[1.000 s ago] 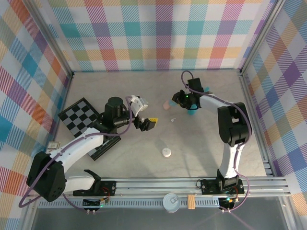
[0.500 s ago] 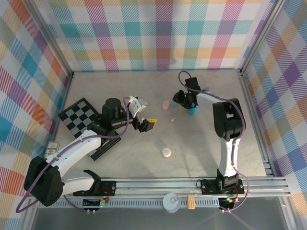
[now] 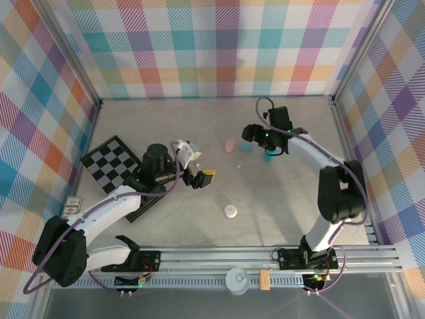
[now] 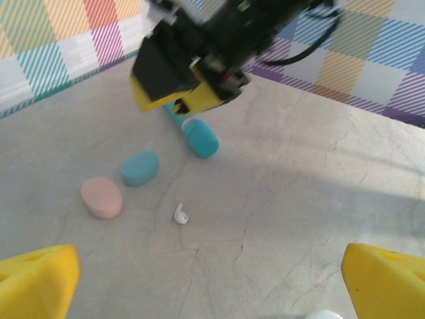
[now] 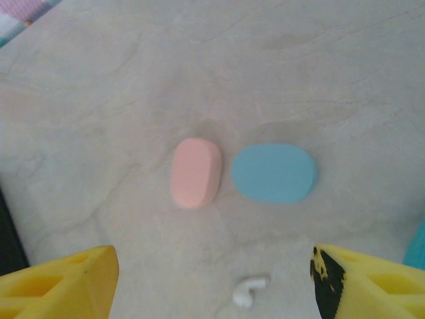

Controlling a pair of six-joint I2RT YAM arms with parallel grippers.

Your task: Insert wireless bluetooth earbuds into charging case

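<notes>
A white earbud (image 3: 240, 165) lies on the marble table, near a shut pink case (image 3: 230, 144) and a shut blue case (image 3: 246, 144) that lie side by side. In the right wrist view the pink case (image 5: 195, 172) and blue case (image 5: 273, 172) sit just beyond the earbud (image 5: 249, 290). My right gripper (image 5: 212, 286) hangs above them, open and holding nothing. My left gripper (image 3: 198, 163) is open wide to the left of the earbud (image 4: 180, 214), also holding nothing. A round white case (image 3: 230, 211) sits nearer the front.
A teal pen-like stick (image 4: 196, 133) lies under the right arm, right of the blue case (image 4: 139, 167). A checkered board (image 3: 109, 163) lies at the left under the left arm. Plaid walls ring the table.
The right gripper's jaws have opened, and its arm has swung out to the right. The left gripper has drifted slightly toward the front.
</notes>
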